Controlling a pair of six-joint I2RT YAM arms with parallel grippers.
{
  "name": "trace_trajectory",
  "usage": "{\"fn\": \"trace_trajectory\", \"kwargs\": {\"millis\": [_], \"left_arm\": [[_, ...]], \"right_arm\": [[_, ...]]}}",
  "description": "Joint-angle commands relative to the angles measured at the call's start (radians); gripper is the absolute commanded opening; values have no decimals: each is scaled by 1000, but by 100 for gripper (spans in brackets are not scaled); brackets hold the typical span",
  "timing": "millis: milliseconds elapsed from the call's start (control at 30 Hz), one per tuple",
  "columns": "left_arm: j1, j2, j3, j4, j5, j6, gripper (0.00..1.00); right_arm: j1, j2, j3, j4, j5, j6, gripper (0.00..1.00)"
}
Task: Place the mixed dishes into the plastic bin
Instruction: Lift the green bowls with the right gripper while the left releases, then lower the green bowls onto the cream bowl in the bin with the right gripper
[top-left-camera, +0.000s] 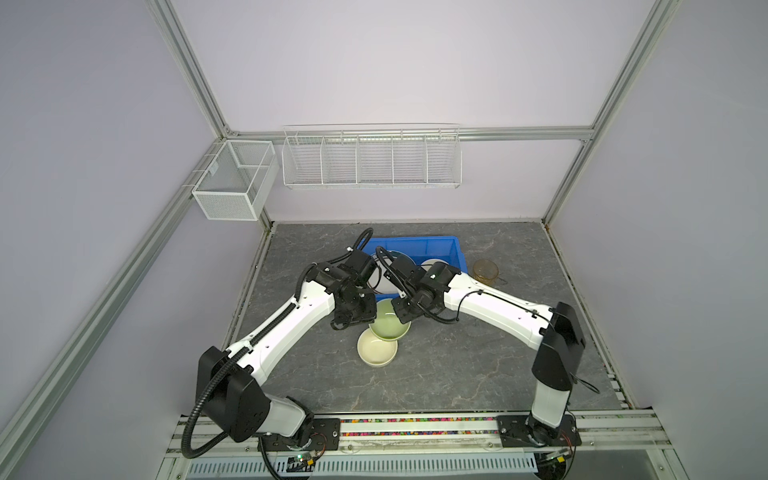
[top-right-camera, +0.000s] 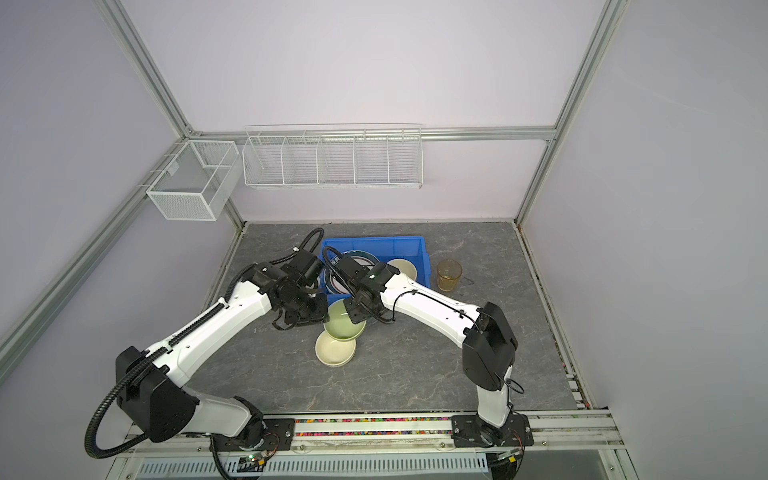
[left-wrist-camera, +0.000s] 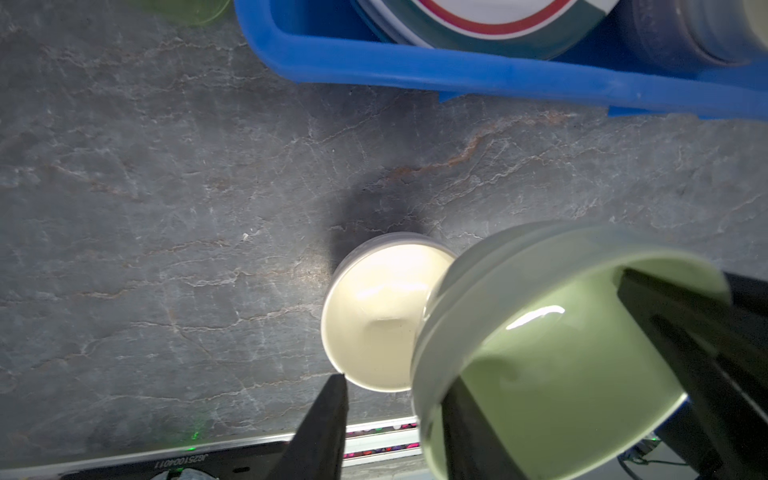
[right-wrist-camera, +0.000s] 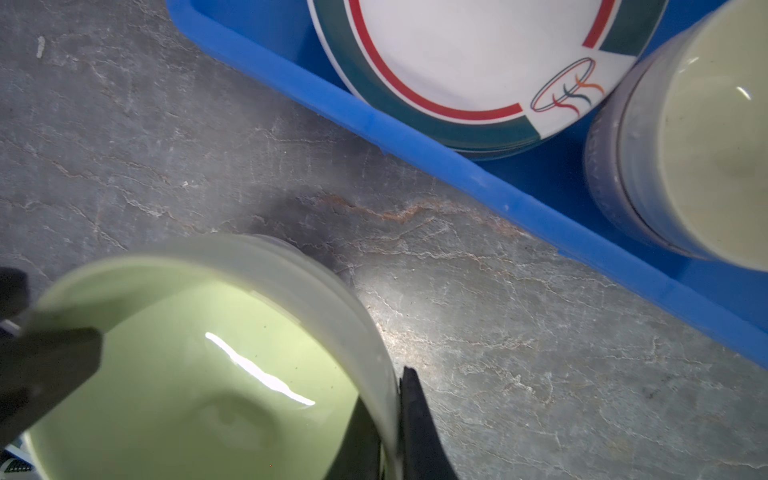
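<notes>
A pale green bowl (top-left-camera: 388, 321) (top-right-camera: 345, 323) hangs tilted just above the table, in front of the blue plastic bin (top-left-camera: 415, 244) (top-right-camera: 374, 245). My right gripper (right-wrist-camera: 390, 399) is shut on the green bowl's (right-wrist-camera: 187, 374) rim, one finger inside and one outside. My left gripper (left-wrist-camera: 397, 386) stands open at the opposite rim: one finger is inside the green bowl (left-wrist-camera: 561, 374), the other is outside and clear of its wall. A cream bowl (top-left-camera: 377, 348) (left-wrist-camera: 374, 316) sits on the table partly under it. The bin holds a teal-red rimmed plate (right-wrist-camera: 457, 54) and a cream bowl (right-wrist-camera: 706, 137).
An amber cup (top-left-camera: 486, 270) (top-right-camera: 449, 275) stands on the table right of the bin. A green cup's edge (left-wrist-camera: 187, 10) shows in the left wrist view, beside the bin's corner. White wire baskets (top-left-camera: 370, 158) hang on the back wall. Grey stone tabletop (top-left-camera: 457, 365) spreads in front.
</notes>
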Motion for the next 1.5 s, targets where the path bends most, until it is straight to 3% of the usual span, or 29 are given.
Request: {"fn": "trace_trajectory", "kwargs": {"millis": [0,200,333,467,1000,1467], "left_arm": [[14,-48,64,-40,-28,4,49],[58,-85,84,-67,-52,30,69],[89,-114,64,-63,-54,41,87],[100,-138,54,-54,-58,49,96],[111,-114,60,-48,-63,66,100],[112,-78,51,-26,-50,56,100]], "right_arm": [[-25,-93,-16,-24,7,-12,7],[-99,-148,-27,-50,12,-37,7],[-168,-159,-14,-71,8,-65,7],[-239,-157,5,-72,1,-82,7],[-439,-13,136,-45,-84,-104,6],[-498,119,197,-3,-115,-105,6]]}}
